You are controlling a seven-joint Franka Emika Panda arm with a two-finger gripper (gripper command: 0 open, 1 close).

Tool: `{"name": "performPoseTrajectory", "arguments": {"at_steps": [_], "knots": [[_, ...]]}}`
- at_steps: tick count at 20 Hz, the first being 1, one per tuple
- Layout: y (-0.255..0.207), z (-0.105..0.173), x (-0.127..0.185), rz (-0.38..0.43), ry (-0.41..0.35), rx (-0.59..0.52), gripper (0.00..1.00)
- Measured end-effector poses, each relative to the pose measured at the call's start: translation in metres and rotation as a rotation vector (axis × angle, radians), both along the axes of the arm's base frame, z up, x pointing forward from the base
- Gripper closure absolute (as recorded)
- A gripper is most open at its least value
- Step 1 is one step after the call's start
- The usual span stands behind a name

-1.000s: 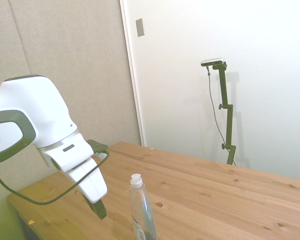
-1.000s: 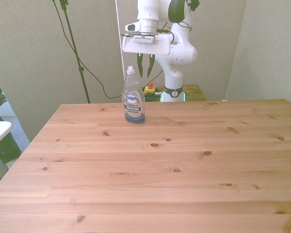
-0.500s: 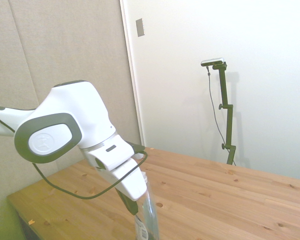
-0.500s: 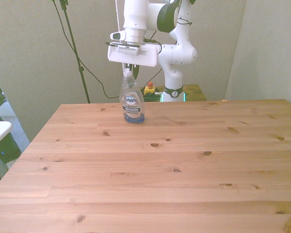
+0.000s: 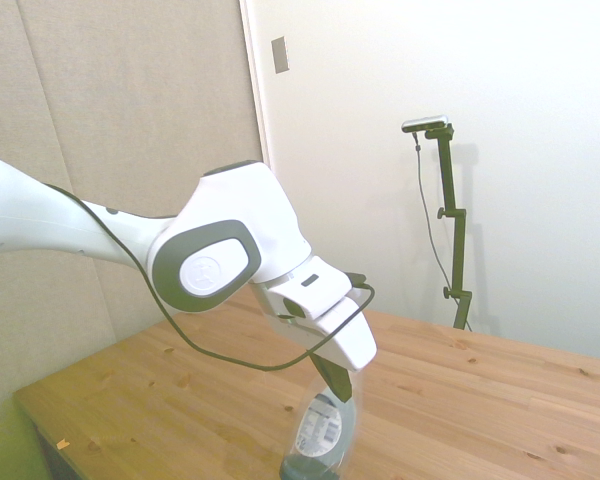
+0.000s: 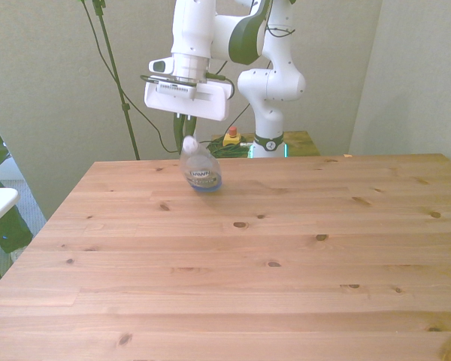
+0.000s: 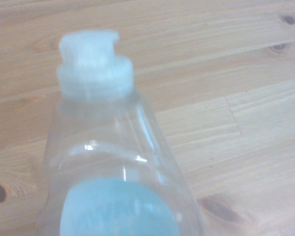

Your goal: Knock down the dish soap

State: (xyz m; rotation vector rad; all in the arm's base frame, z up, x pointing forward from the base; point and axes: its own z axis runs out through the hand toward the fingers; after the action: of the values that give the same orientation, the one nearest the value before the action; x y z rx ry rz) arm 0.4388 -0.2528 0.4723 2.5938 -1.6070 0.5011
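- Tipping at this moment, the dish soap (image 6: pixel 198 167) shows as a blur in the upper left-centre of the front view, its neck leaning toward the front view's left while its blue base sits on the table (image 6: pixel 286 256) close to the far edge.
- In the side view the dish soap (image 5: pixel 320 435) sits at the bottom centre of the frame, its white label visible, directly under the gripper (image 5: pixel 338 378).
- The gripper (image 6: pixel 182 120) hangs just above the bottle's cap in the front view; its dark fingers are mostly hidden and blurred, so I cannot tell how far apart they stand, and nothing appears to be held between them.
- Close up, the white push-pull cap (image 7: pixel 93 59) and the clear tapering shoulder fill the wrist view, over wood planks.
- Contents: the upper body looks empty and clear; blue liquid (image 7: pixel 118 209) shows only lower down, so the bottle seems mostly empty.
- Handling, as I judge it: light, thin, slightly yielding plastic, smooth and slippery, not fragile; being tall and slim with its weight low, it should topple from a push high up.
- The best contact point is the neck or cap, pushed sideways; no grasp is needed.
- With the cap apparently closed, a spill looks unlikely, though the bottle may roll once down.
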Motion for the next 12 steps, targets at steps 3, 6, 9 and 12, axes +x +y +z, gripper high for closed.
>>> {"name": "performPoseTrajectory", "arguments": {"at_steps": [3, 6, 9, 12], "knots": [[-0.001, -0.01, 0.017, 0.001, -0.008, -0.002, 1.0], [-0.013, -0.012, 0.027, -0.01, -0.037, -0.017, 1.0], [-0.025, -0.013, 0.037, -0.028, -0.07, -0.034, 1.0], [-0.034, -0.018, 0.049, -0.044, -0.095, -0.047, 1.0]]}}
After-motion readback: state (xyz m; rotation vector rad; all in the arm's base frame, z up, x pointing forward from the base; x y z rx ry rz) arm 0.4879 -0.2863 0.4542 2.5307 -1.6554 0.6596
